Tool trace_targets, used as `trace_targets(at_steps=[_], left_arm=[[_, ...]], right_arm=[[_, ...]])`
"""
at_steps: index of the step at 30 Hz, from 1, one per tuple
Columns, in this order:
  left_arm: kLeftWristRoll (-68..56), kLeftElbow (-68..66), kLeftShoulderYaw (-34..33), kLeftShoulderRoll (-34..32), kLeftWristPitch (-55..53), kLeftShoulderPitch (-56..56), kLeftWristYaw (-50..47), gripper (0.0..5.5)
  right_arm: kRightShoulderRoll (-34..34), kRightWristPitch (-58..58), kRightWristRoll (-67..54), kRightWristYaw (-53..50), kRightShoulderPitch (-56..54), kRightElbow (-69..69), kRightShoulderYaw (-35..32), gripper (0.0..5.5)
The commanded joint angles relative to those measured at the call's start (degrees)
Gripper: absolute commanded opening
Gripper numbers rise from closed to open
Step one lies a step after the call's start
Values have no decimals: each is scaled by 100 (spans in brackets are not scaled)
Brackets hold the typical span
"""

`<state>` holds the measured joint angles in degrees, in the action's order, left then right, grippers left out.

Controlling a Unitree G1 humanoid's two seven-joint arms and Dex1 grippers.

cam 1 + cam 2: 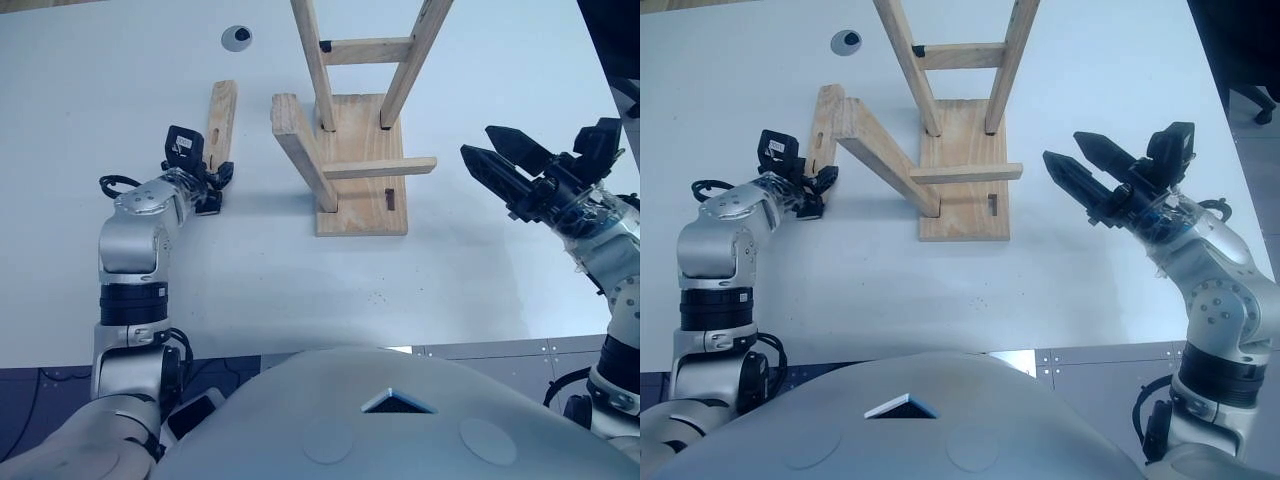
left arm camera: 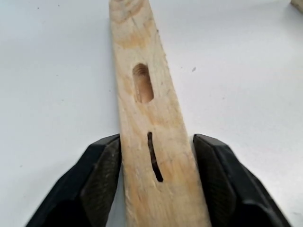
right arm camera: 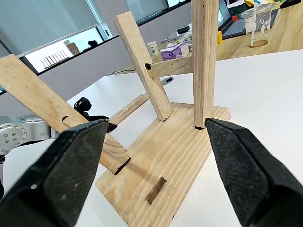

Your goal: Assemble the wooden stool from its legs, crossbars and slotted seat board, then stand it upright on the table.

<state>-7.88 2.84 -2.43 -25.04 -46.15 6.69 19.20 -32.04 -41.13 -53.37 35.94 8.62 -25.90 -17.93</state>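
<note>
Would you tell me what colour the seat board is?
Seat board: pale natural wood; right wrist view.

My head's two eyes look down and forward over the table, both catching the stool toward twelve o'clock. My left wrist camera hugs the loose leg; my right one faces the stool, low, from three o'clock

Two of the three standing legs leave my view past the far edge of the table; my left gripper hides the near end of the loose leg.
</note>
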Motion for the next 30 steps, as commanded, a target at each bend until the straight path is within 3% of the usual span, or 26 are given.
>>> trace_targets(at_steps=[1, 5, 7, 10, 13, 17, 22, 30], left_arm=[[158, -205, 13, -77, -5, -23, -113, 208], [16, -364, -346, 150, 699, 308, -279, 206], [-245, -549, -734, 317, 1633, 861, -280, 206], [-1494, -623, -1382, 577, 2941, 2121, 731, 199], [-3043, -653, -1521, 467, 2510, 3033, 2425, 199], [-3873, -724, -1099, 432, 1839, 3402, 3690, 199], [-4237, -496, -588, 560, 1192, 3387, 4181, 199], [-4893, -138, -465, 553, 279, 3405, 4242, 199]], right_arm=[[15, 30, 15, -53, -83, 19, -7, 377], [28, 58, -12, -107, -100, 26, -63, 377], [84, 93, -92, -205, -183, 47, -157, 377], [119, 0, -670, -391, -531, 26, -437, 377], [7, -161, -1962, -763, -1316, 34, -762, 377], [152, -193, -3048, -1256, -3065, 322, -310, 377], [712, -36, -2933, -1285, -4199, 472, 486, 377], [1136, 209, -2597, -1271, -4334, 699, 699, 377]])
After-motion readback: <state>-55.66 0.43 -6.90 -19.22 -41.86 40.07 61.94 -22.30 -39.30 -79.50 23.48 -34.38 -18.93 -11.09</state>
